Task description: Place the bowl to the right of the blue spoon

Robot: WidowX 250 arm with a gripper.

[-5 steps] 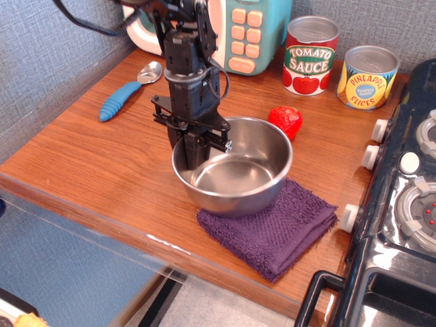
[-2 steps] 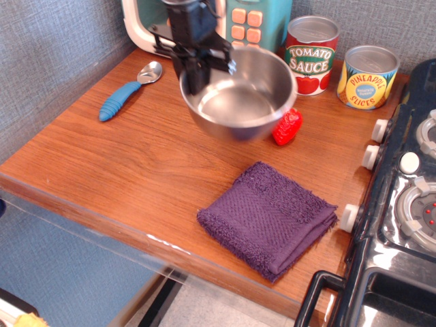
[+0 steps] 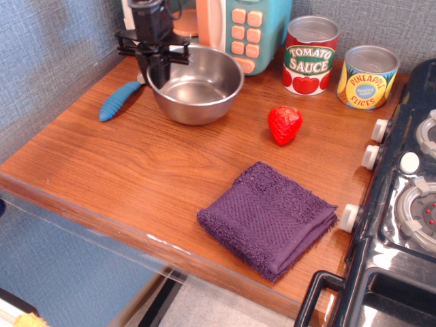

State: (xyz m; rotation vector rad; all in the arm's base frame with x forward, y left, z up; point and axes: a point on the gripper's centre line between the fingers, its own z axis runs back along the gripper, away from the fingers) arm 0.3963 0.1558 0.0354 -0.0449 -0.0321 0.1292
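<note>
The shiny steel bowl (image 3: 197,85) is at the back left of the wooden counter, just right of the blue spoon (image 3: 119,99). I cannot tell whether it rests on the wood or hangs just above it. My black gripper (image 3: 158,68) comes down from above and is shut on the bowl's left rim. The spoon's blue ribbed handle shows at the bowl's left. Its silver head is hidden behind the gripper and the bowl.
A red toy strawberry (image 3: 284,125) lies right of the bowl. A purple cloth (image 3: 269,218) lies near the front edge. Tomato sauce can (image 3: 310,56) and pineapple can (image 3: 367,76) stand at the back right. A toy microwave (image 3: 242,30) stands behind the bowl. A stove (image 3: 402,204) borders the right.
My gripper lifted the bowl off the purple cloth, carried it back and left, and lowered it beside the blue spoon. The strawberry is now fully exposed.
</note>
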